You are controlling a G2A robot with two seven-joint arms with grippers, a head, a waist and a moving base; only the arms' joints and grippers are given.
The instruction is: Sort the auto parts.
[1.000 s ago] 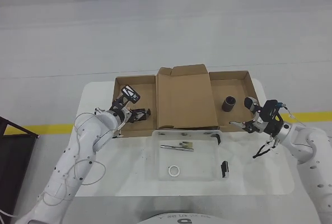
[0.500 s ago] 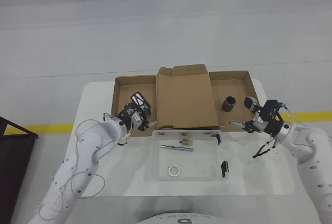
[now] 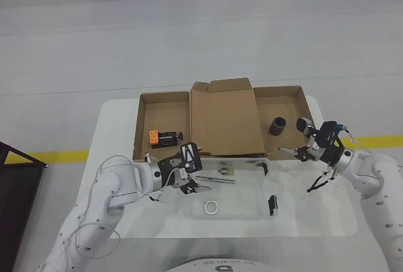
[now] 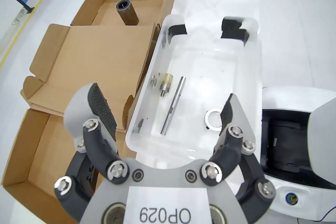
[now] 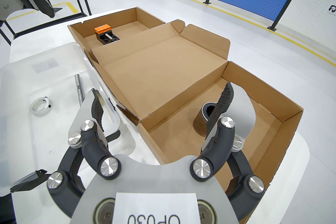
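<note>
Table (image 3: 119,115): cardboard box (image 3: 225,119) at the far side, open flap in the middle and one compartment at each end. Clear plastic tray (image 3: 242,216) just in front of it, touching the box's front edge.

Left compartment: orange-and-black part (image 3: 162,139), lying near the front wall.
Right compartment: dark cylinder (image 3: 278,125), upright, open end up.

In the tray:
- thin metal rod (image 4: 173,105), flat, near the wall next to the box;
- short pale fitting (image 4: 165,83) just beside the rod, between the rod and that wall;
- metal ring (image 4: 213,118), flat, apart from the rod, toward the robot's side.

Small black piece (image 3: 272,204) on the tray itself, at its right end.

Left claw (image 4: 164,104): fingers apart, nothing between them. It hangs above the left end of the tray, with the rod below the gap. It does not touch the tray.

Right claw (image 5: 162,92): fingers apart, empty. It sits over the right compartment's front right corner, near the cylinder and not touching it.
</note>
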